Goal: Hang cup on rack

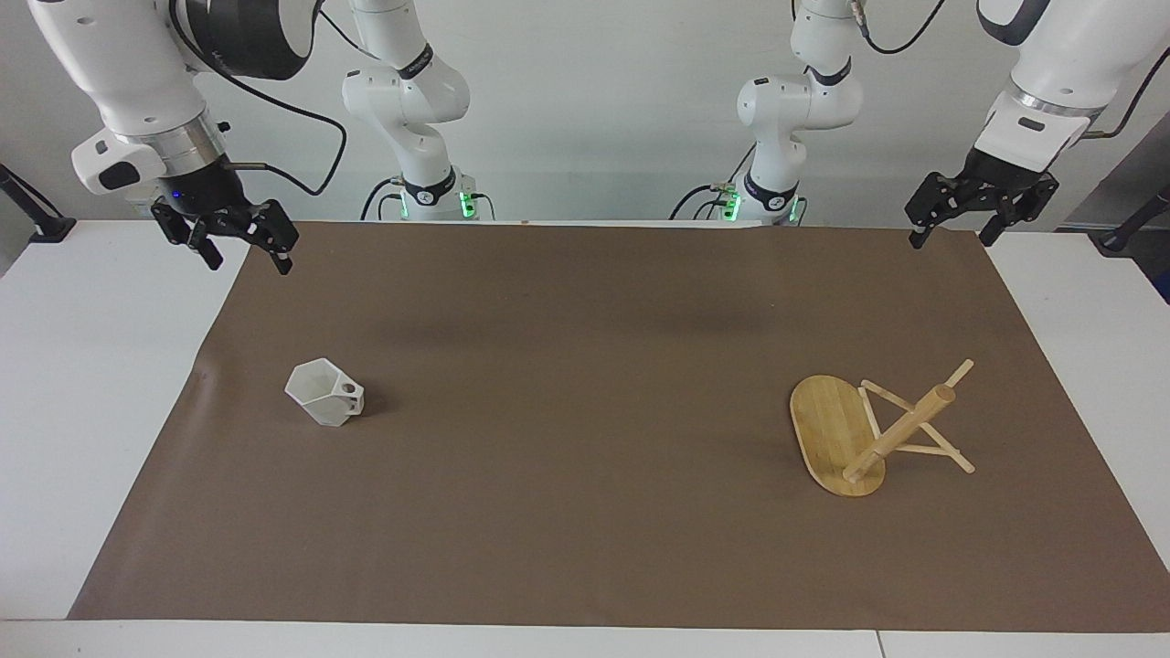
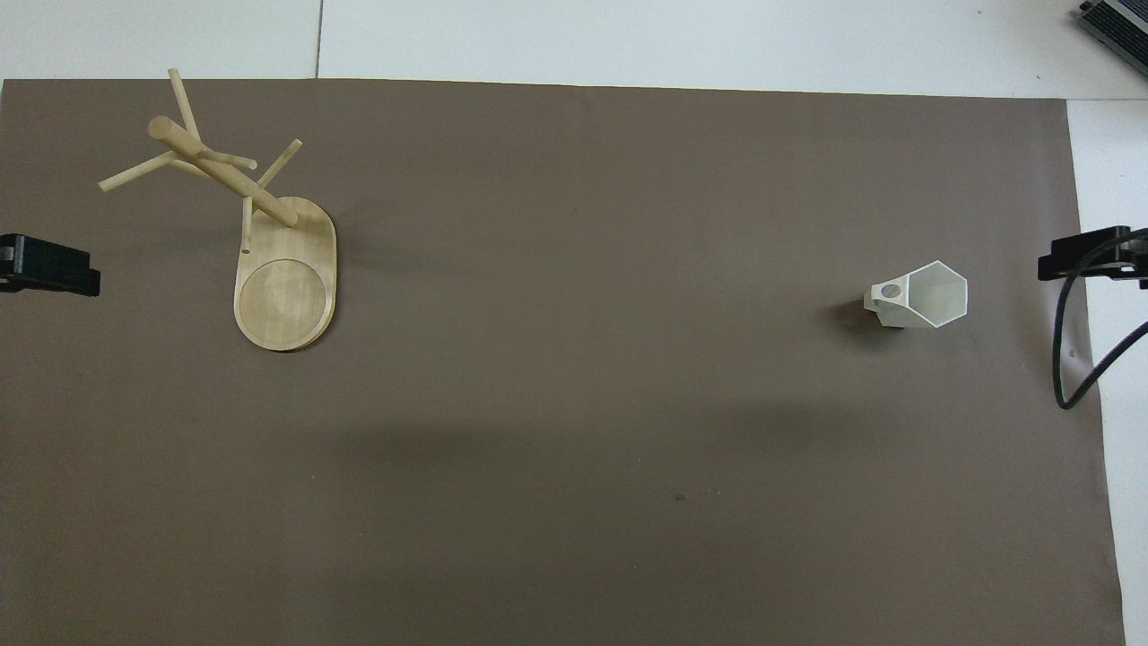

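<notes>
Right gripper (image 1: pixel 241 256) raised over the mat's edge, fingers spread, empty. Left gripper (image 1: pixel 947 233) likewise released, up at its own corner. Cup (image 1: pixel 324 403) upright on the brown mat (image 1: pixel 567 384) (covering the counter); rack (image 1: pixel 868 429) toward the left arm's end, well apart.

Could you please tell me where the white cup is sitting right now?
The cup stands upright on the brown mat toward the right arm's end of the table, apart from the rack and untouched by either gripper.
</notes>
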You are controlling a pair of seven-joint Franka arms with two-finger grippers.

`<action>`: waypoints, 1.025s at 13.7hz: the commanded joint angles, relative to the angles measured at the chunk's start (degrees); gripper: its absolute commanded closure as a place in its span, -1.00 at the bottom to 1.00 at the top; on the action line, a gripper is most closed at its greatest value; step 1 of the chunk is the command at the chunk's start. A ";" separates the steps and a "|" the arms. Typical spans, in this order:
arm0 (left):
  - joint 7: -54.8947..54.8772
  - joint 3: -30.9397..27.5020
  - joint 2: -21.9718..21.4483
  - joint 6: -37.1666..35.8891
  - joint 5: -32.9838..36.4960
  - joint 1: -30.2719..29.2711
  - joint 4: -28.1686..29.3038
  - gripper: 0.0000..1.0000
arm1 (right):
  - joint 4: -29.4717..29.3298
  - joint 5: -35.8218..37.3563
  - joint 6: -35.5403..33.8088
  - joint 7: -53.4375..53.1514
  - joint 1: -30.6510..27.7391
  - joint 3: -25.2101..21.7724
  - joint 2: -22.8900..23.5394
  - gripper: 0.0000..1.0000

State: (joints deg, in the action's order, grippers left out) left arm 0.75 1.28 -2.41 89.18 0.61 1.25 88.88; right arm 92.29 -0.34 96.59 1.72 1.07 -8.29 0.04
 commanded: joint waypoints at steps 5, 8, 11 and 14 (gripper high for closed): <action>-0.31 -0.40 -0.84 1.00 0.01 0.60 0.85 -1.00 | -0.36 -0.10 -1.93 1.36 -0.46 0.03 -0.30 -1.00; -0.31 -0.40 -0.84 1.17 0.01 0.51 0.85 -1.00 | -0.36 -0.01 -1.93 1.36 -0.46 0.03 -0.30 -1.00; -0.31 -0.40 -0.76 1.96 0.01 0.51 0.85 -1.00 | -0.36 0.16 -2.02 1.45 -0.46 0.12 -0.30 -1.00; -0.31 -0.40 -0.67 2.40 0.01 0.51 0.68 -1.00 | -0.27 0.16 -2.02 1.45 -0.46 0.12 -0.30 -1.00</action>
State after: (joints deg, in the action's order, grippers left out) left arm 0.75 1.28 -2.41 90.42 0.61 1.25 88.88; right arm 92.29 -0.30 95.83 1.72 1.07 -8.29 0.04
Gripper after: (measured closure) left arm 0.000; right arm 0.000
